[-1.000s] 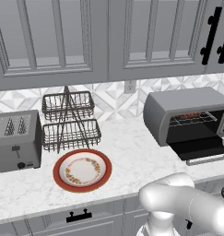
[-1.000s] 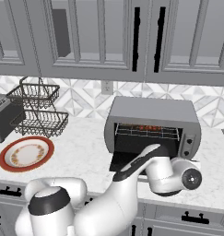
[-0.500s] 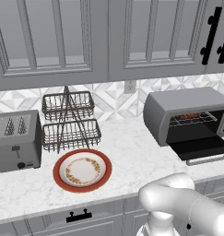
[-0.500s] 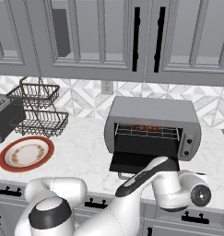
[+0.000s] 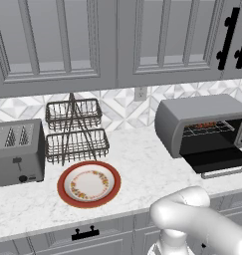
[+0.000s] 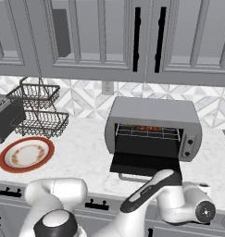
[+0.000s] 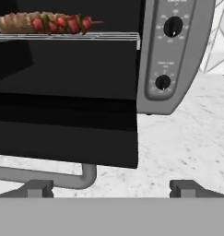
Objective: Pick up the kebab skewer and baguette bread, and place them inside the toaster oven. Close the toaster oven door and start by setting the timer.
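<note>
fingers (image 7: 111, 188) spread wide, holding nothing, hovering just in front of the dropped-open toaster oven door (image 7: 62, 138); kebab skewer (image 7: 62, 23) and baguette bread (image 7: 14, 23) sitting on the rack.

From behind the arm, you look down leftward and rightward over one shared white marble counter (image 5: 142, 164) and grey toaster oven (image 6: 153, 113); your hand camera faces its cavity closely.
</note>
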### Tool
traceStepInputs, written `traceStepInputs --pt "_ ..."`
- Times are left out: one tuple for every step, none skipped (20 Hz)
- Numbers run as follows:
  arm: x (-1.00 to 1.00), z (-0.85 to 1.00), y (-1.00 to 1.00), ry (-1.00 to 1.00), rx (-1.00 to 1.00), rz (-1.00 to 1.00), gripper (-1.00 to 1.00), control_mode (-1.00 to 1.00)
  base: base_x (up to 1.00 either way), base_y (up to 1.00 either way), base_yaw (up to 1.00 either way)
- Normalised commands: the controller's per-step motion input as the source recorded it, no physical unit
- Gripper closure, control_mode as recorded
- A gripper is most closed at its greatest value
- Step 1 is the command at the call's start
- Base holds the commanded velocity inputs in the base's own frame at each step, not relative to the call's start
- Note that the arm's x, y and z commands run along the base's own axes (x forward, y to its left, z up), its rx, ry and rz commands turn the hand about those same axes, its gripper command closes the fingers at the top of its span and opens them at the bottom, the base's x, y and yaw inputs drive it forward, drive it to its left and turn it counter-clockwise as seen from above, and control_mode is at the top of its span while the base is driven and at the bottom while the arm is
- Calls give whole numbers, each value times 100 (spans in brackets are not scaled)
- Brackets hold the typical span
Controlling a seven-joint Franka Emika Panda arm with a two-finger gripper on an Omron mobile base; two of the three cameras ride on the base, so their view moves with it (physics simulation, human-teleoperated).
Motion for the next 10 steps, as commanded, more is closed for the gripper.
traceStepInputs --pt "0 -22 -1 -14 0 2 -100 -100 0 0 0" --pt "0 -15 0 -17 1 6 -100 -100 0 0 0" --pt "0 -11 0 -21 3 7 -100 -100 0 0 0" --pt "6 -14 0 -23 6 9 -100 -100 0 0 0" --pt "8 -15 0 -21 7 9 -100 -100 0 0 0" --pt "6 -15 0 -21 6 9 -100 -100 0 0 0" --pt "4 -14 0 -15 4 9 -100 -100 0 0 0" --pt "8 -9 0 -12 3 7 -100 -100 0 0 0" --pt "7 -1 0 -9 5 7 -100 -100 0 0 0" --pt "7 0 -4 -6 6 6 -100 -100 0 0 0"
